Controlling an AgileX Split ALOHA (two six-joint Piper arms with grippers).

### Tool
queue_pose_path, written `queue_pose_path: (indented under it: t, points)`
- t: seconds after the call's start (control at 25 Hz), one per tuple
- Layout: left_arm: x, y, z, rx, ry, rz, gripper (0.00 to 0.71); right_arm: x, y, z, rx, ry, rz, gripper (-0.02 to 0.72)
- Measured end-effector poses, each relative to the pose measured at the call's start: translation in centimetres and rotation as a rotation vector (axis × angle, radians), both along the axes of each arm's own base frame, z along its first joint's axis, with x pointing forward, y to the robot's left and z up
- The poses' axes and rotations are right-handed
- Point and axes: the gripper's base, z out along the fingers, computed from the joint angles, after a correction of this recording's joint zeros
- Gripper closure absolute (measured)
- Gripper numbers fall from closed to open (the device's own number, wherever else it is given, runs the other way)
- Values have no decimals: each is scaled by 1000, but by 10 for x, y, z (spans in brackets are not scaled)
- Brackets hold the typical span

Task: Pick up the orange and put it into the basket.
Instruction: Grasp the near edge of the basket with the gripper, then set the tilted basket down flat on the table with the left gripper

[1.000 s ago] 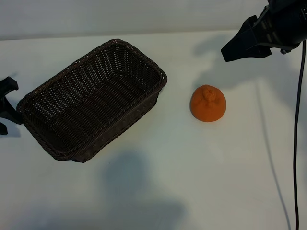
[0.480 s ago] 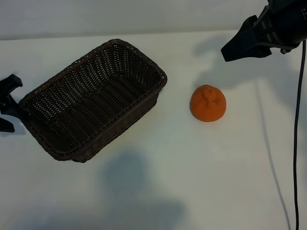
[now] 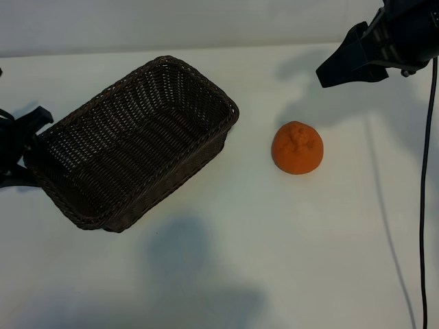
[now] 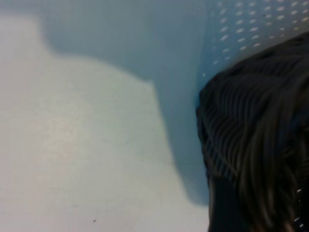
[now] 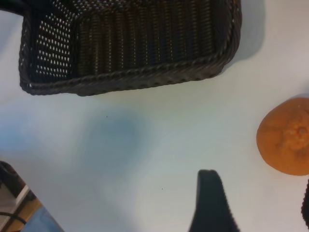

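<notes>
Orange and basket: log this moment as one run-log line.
orange: on table, right of basket, untouched | basket: empty | left end effector: at basket's left end, open | right end effector: above orange, open

Bright overhead light, soft shadows, blurred wrist close-up

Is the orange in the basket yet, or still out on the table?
Out. The orange sits on the table, apart from the basket, whose inside shows only weave.
</notes>
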Motion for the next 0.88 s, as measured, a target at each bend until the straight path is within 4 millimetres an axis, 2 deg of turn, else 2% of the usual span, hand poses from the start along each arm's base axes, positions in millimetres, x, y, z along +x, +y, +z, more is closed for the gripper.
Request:
queue_pose_path:
  t: [0.4, 0.48, 0.6, 0.88]
  points:
    - [6, 1, -18, -13, 28, 24, 294, 1, 0, 0, 1, -8, -6, 259]
    - [6, 1, -19, -18, 24, 11, 343, 1, 0, 0, 1, -8, -6, 259]
    - [7, 0, -19, -28, 15, -3, 522, 1, 0, 0, 1, -11, -8, 259]
    - [6, -4, -18, -67, -4, -64, 532, 2, 0, 1, 1, -15, -11, 259]
